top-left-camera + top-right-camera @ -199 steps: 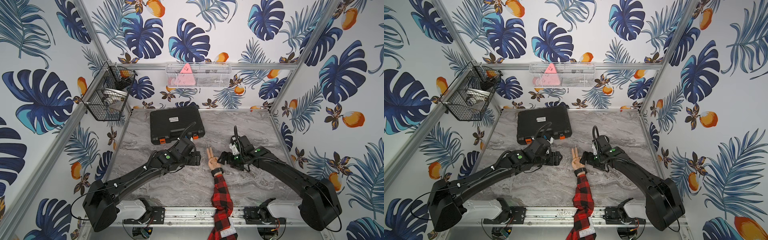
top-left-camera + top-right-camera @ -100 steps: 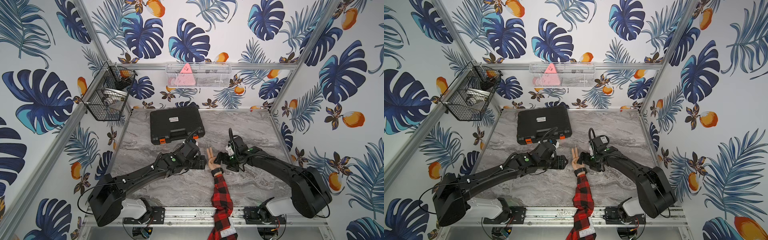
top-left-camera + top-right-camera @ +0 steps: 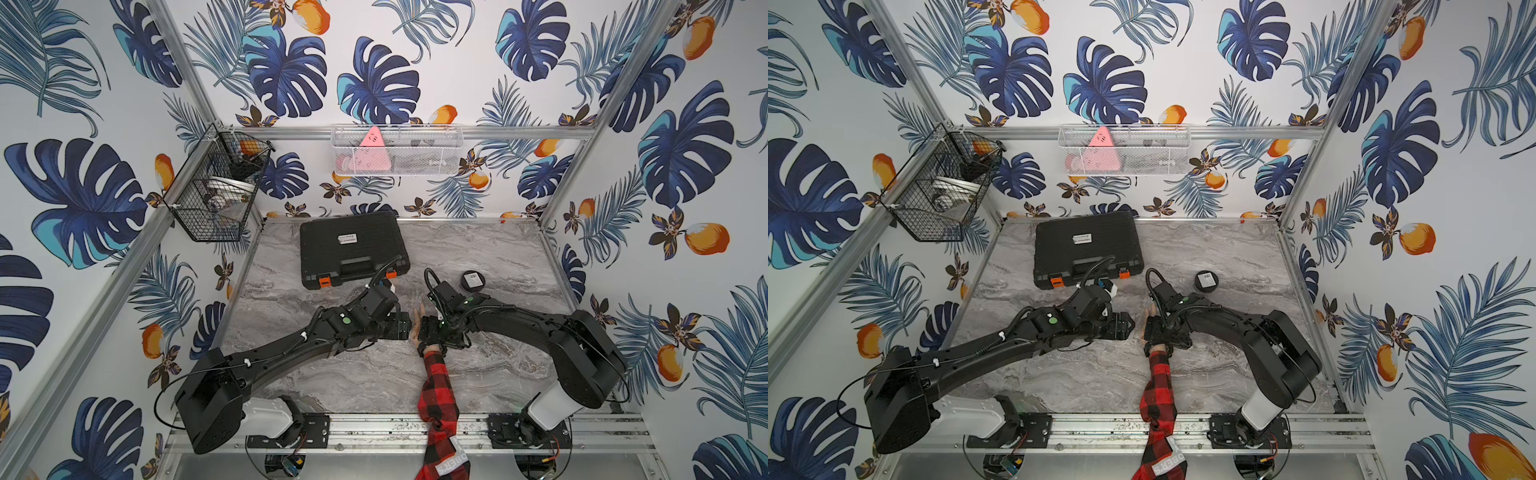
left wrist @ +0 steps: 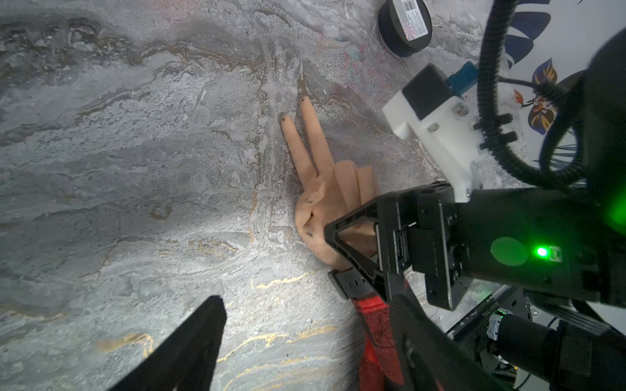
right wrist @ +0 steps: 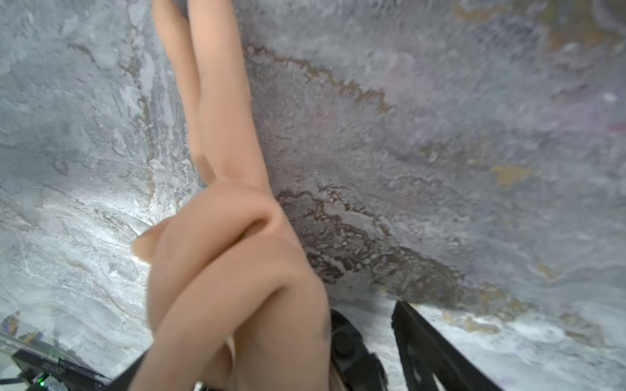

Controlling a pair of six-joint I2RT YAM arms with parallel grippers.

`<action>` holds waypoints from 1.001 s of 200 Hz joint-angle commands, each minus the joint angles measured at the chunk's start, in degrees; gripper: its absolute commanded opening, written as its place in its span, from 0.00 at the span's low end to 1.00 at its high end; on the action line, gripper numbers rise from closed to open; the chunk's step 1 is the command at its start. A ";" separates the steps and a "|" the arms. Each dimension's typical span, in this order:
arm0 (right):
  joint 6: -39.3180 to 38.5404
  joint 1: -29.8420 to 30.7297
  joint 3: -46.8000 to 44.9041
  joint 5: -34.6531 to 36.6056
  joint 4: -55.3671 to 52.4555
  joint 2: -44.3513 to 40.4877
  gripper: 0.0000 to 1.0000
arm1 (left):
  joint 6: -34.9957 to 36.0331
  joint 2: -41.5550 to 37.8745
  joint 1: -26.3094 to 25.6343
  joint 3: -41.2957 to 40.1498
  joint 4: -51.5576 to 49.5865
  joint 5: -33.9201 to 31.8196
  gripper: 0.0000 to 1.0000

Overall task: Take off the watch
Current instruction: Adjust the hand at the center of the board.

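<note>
A mannequin hand (image 3: 417,319) with two fingers stretched out lies on the marble table, its forearm in a red plaid sleeve (image 3: 436,390). The black watch (image 3: 432,350) (image 4: 352,283) sits on the wrist just above the cuff. My right gripper (image 3: 428,331) hangs over the palm, open, one finger on each side of the hand; in the right wrist view one finger (image 5: 423,345) stands apart from the watch (image 5: 349,348) and the other is mostly hidden behind the hand. My left gripper (image 3: 401,328) is open just left of the hand, nothing between its fingers (image 4: 193,342).
A black round puck (image 3: 473,281) with a white label lies behind the right arm. A closed black case (image 3: 353,249) with orange latches stands at the back left. A black wire basket (image 3: 216,195) and a white mesh basket (image 3: 397,151) hang on the walls.
My right gripper has moved left and nearer, from beside the hand to over the palm, uncovering the puck. My left gripper has edged right, closer to the hand.
</note>
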 commanded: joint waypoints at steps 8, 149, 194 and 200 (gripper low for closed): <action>9.16 1.85 -2.22 0.00 5.26 -2.38 0.79 | 0.68 0.31 -0.05 -0.97 1.71 0.83 0.81; 16.00 2.27 -15.15 5.48 20.15 -13.61 0.67 | 0.30 -1.74 0.01 -4.04 2.82 1.55 0.79; 13.23 2.05 -15.96 3.75 19.91 -14.02 0.64 | -0.75 -2.27 -0.01 -6.61 4.88 2.65 0.75; 12.48 2.09 -15.90 2.69 20.83 -13.47 0.64 | -0.81 -2.18 0.01 -6.86 5.16 2.82 0.75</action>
